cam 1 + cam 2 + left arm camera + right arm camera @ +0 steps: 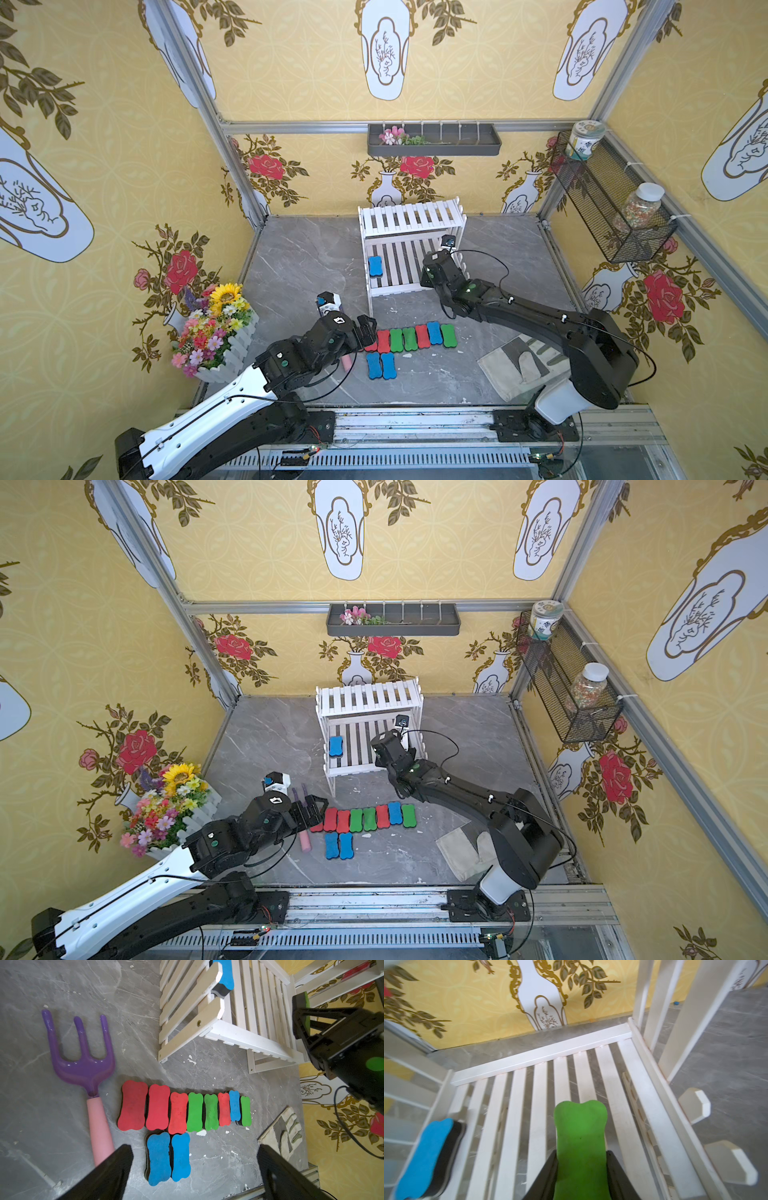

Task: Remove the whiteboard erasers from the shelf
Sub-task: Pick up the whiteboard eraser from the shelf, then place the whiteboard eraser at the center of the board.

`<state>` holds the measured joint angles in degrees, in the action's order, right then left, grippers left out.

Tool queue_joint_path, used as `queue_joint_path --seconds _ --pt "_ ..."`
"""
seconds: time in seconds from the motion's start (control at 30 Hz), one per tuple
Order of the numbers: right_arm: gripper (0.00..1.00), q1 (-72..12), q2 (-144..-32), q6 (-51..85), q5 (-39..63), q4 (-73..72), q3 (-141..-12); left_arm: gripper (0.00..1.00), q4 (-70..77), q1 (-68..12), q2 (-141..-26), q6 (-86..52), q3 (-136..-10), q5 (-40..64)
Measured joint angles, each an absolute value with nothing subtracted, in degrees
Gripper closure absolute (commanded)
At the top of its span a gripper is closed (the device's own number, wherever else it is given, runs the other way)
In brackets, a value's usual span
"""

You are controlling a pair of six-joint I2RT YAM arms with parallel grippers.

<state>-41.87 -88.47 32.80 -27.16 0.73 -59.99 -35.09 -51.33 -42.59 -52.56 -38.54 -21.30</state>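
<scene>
Right end effector [581, 1159] pinches green eraser [580, 1132] over shelf [542, 1051] slats near rail [660, 1093]; left end effector [194, 1153] spread.

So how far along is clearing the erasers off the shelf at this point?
Done: ten erasers lie on the table, eight in a row and two blue ones nearer the robot. In hand: the right gripper is shut on a green eraser at the shelf's lower tier. Left: one blue eraser at that tier's edge; the top tier looks bare.
</scene>
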Motion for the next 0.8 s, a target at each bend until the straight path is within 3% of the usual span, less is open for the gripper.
queue_joint_path --seconds 0.2,0.33,0.5,0.67,0.8 --pt "0.7 -46.0 -79.6 31.3 -20.4 -1.2 -54.6 0.0 -36.9 -51.3 -42.0 -53.2 -39.6 -21.8" --pt "0.7 -55.2 -72.2 32.8 -20.7 1.4 -49.1 0.01 -38.0 -51.3 -41.4 -53.9 -40.4 -22.7" --pt "0.7 -71.7 -66.8 42.6 -28.8 10.8 -42.1 0.0 -39.4 -51.3 -40.8 -54.0 -40.9 -23.8" --pt "0.7 -84.5 -74.5 58.0 -37.6 23.0 -43.4 0.0 -39.7 -51.3 -41.3 -54.3 -41.7 -24.3" --pt "0.7 -87.5 -84.4 65.3 -40.2 28.3 -48.5 0.0 -39.8 -51.3 -42.3 -54.2 -42.6 -24.5"
